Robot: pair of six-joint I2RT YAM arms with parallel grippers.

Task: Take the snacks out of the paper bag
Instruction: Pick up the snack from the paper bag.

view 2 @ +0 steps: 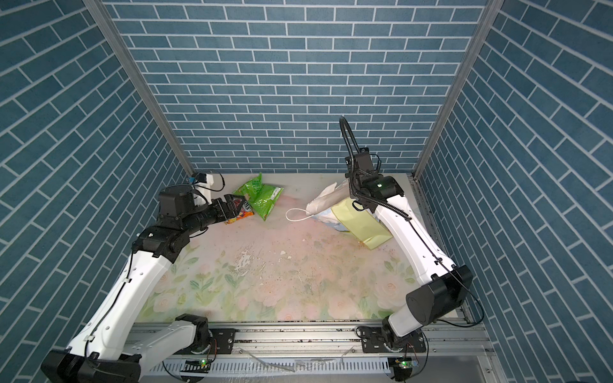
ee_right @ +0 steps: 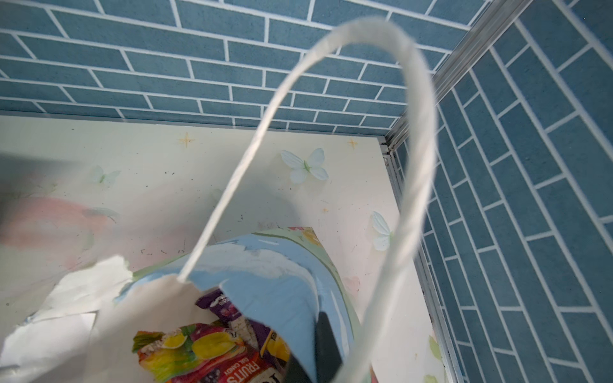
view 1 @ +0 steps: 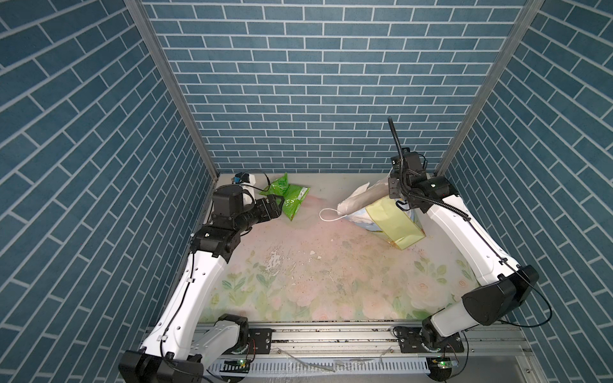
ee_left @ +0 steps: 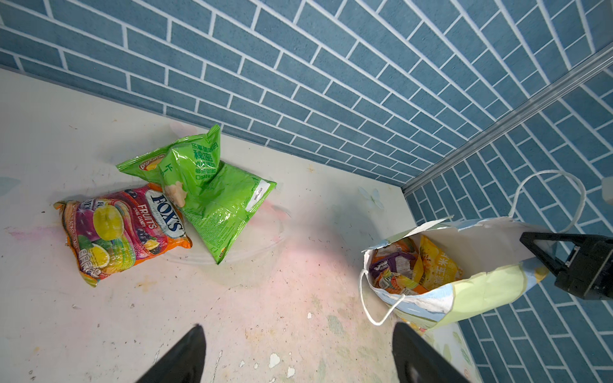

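Note:
The paper bag lies tilted at the back right, its torn mouth toward the middle. My right gripper is shut on the bag's upper wall. Inside show a purple packet, a yellow packet and a fruit-print packet. On the table at the back left lie a green packet and an orange-red fruit packet. My left gripper is open over bare table beside them, with nothing between its fingers.
One white cord handle lies on the table by the bag's mouth; the other handle loops up over my right wrist. The blue brick back wall and the corner post stand close behind the bag.

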